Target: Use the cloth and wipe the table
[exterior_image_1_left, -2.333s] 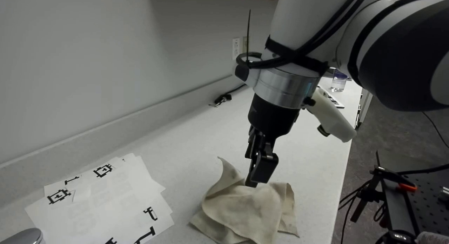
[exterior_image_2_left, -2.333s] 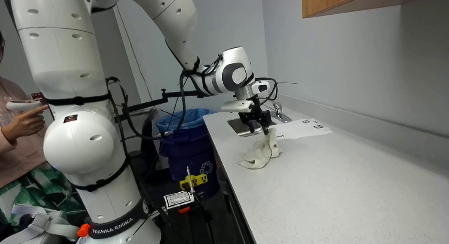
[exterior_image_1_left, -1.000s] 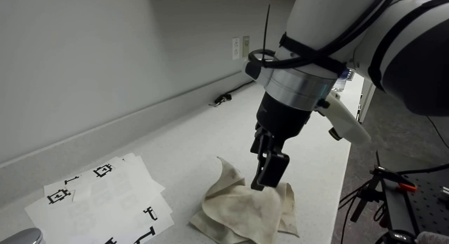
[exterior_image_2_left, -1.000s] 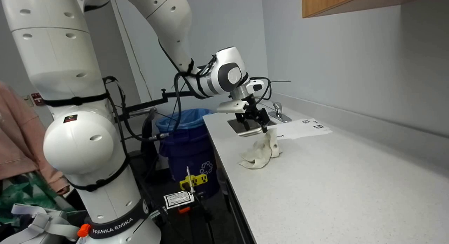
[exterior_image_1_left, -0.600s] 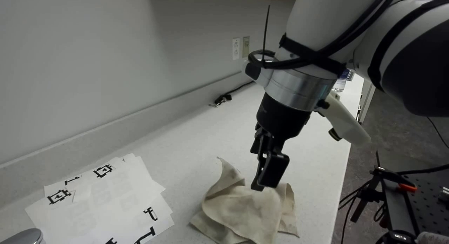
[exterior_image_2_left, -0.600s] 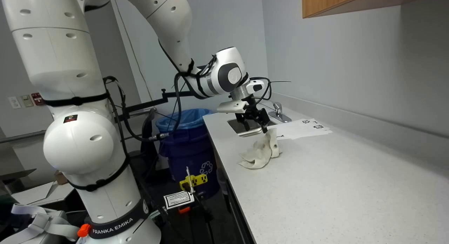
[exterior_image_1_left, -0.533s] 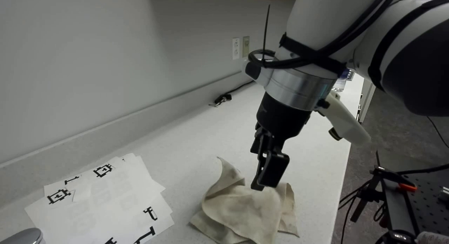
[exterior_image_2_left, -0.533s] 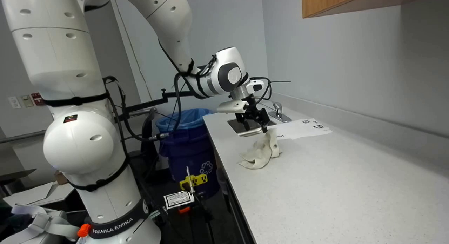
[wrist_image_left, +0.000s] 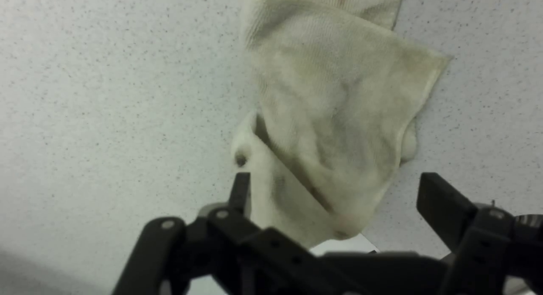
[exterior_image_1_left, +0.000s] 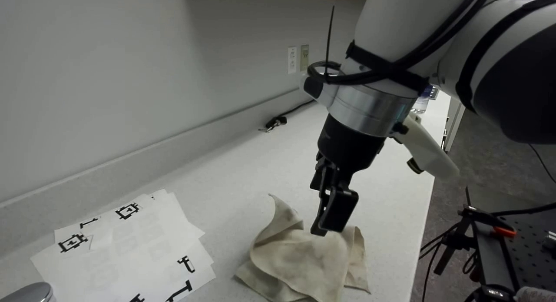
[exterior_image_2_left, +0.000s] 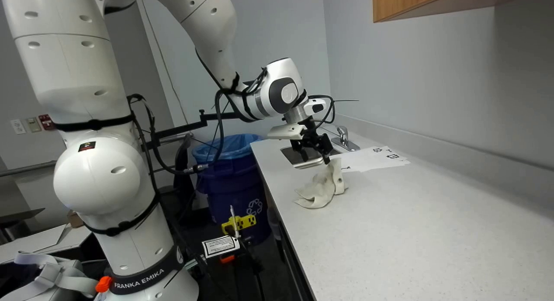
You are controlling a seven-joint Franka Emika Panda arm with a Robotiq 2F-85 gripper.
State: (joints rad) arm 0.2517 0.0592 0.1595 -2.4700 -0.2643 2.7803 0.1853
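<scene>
The cloth [exterior_image_1_left: 304, 258] is lying crumpled on the bench [exterior_image_2_left: 411, 231], toward the sink end and closer to the open edge than to the wall edge. A fold of it is standing up on the side facing the wall edge, and brownish stains and a dark spot are showing on it in the wrist view.

The gripper [wrist_image_left: 336, 176] is hanging over the cloth, tilting a little and pointing down. Its fingers [wrist_image_left: 445, 210] are standing wide apart, with the cloth showing between and beyond them in the wrist view. The views are leaving it unclear whether a fingertip is touching the raised fold. The arm [exterior_image_2_left: 95, 97] is standing outside the open edge, its wrist end overhanging the bench.

Overlapping sheets [exterior_image_1_left: 130, 254], bearing black marks, are lying by the wall edge near the sink. The sink [exterior_image_2_left: 307, 164] is sitting at that end, its tap [exterior_image_2_left: 343, 138] rising on the wall-edge side. Farther along, a black cord [exterior_image_1_left: 299, 106] is lying against the wall edge. Toward the end away from the sink, a bottle [exterior_image_1_left: 420, 104] is showing partly from behind the arm. In an exterior view a cabinet [exterior_image_2_left: 424, 4] is hanging above the bench. Beyond the open edge, by the sink corner, a blue bin [exterior_image_2_left: 231, 184] is standing on the floor.
</scene>
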